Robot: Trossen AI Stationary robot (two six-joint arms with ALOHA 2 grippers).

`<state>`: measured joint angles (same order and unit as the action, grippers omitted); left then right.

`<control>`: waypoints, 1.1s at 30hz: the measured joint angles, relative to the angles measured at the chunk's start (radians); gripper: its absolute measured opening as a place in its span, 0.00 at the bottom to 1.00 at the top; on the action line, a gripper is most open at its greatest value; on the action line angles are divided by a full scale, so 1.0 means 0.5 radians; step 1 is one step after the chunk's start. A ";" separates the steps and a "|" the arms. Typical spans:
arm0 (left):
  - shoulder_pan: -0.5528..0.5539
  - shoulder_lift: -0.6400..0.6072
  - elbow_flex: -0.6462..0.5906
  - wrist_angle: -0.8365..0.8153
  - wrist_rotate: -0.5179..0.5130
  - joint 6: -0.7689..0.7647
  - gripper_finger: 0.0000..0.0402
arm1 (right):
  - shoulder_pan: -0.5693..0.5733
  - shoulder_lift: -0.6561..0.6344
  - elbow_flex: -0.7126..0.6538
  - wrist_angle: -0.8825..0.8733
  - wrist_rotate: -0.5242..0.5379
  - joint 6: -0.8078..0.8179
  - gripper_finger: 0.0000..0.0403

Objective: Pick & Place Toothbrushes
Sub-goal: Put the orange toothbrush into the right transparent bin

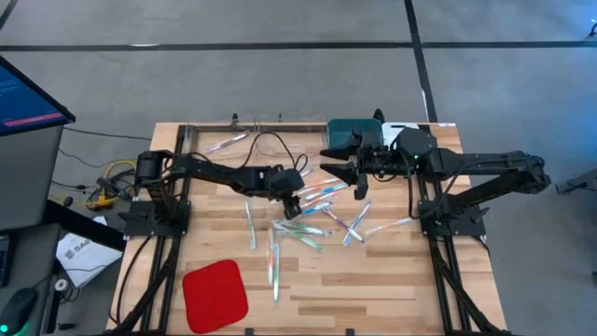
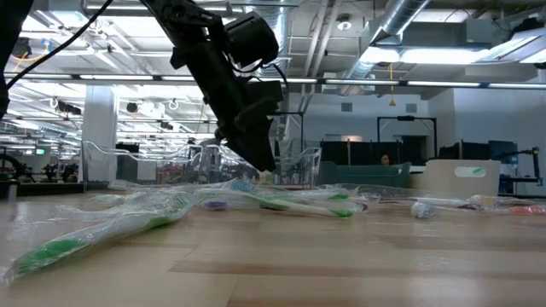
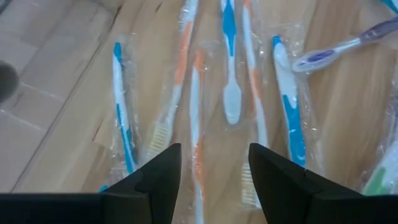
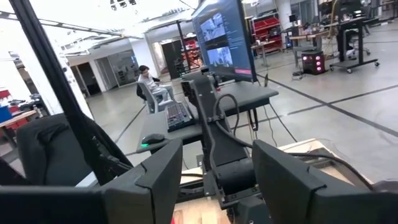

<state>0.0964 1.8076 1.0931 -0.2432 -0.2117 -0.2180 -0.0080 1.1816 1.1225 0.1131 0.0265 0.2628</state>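
Several toothbrushes in clear wrappers (image 1: 317, 219) lie scattered flat on the wooden table's middle; in the low view they show as a low heap (image 2: 281, 202). My left gripper (image 1: 292, 203) slants down over the heap's left part, open (image 3: 214, 180). An orange-and-white toothbrush (image 3: 198, 118) lies on the table in line with the gap between its fingers, with blue ones (image 3: 121, 118) on either side. The fingertips (image 2: 263, 162) hang just above the heap. My right gripper (image 1: 340, 161) is open, held high and level over the table's far side (image 4: 214, 180).
A clear bin (image 1: 247, 131) and a teal bin (image 1: 354, 128) stand at the table's far edge. A flat red pad (image 1: 215, 294) lies near the front left. Two toothbrushes (image 1: 274, 266) lie apart toward the near edge. Bare wood spreads at the front right.
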 joint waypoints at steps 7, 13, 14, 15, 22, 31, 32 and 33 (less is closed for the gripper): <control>0.012 -0.001 -0.047 0.002 0.112 0.063 0.45 | 0.000 0.000 0.000 -0.007 -0.001 0.000 0.47; 0.020 -0.001 -0.113 0.002 0.112 0.054 0.45 | 0.000 0.001 0.000 -0.008 0.000 0.000 0.47; 0.020 -0.001 -0.120 0.004 0.113 0.054 0.45 | 0.000 0.001 0.000 -0.008 0.000 0.000 0.47; 0.020 -0.001 -0.124 0.009 0.113 0.054 0.45 | 0.000 0.001 0.000 -0.008 0.000 0.000 0.47; 0.020 -0.001 -0.181 0.034 0.124 0.053 0.45 | 0.000 0.002 0.000 -0.008 0.000 0.000 0.47; 0.039 -0.001 -0.204 0.104 0.166 0.052 0.45 | -0.017 0.001 0.000 -0.008 0.000 0.000 0.47; 0.049 -0.001 -0.204 0.123 0.177 0.053 0.45 | -0.017 0.001 0.000 -0.007 0.000 0.000 0.47; 0.059 0.001 -0.204 0.136 0.177 0.053 0.45 | -0.017 0.002 0.000 -0.006 0.000 0.000 0.47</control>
<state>0.1261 1.8079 0.9909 -0.1750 -0.1230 -0.1916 -0.0166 1.1824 1.1225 0.1101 0.0265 0.2630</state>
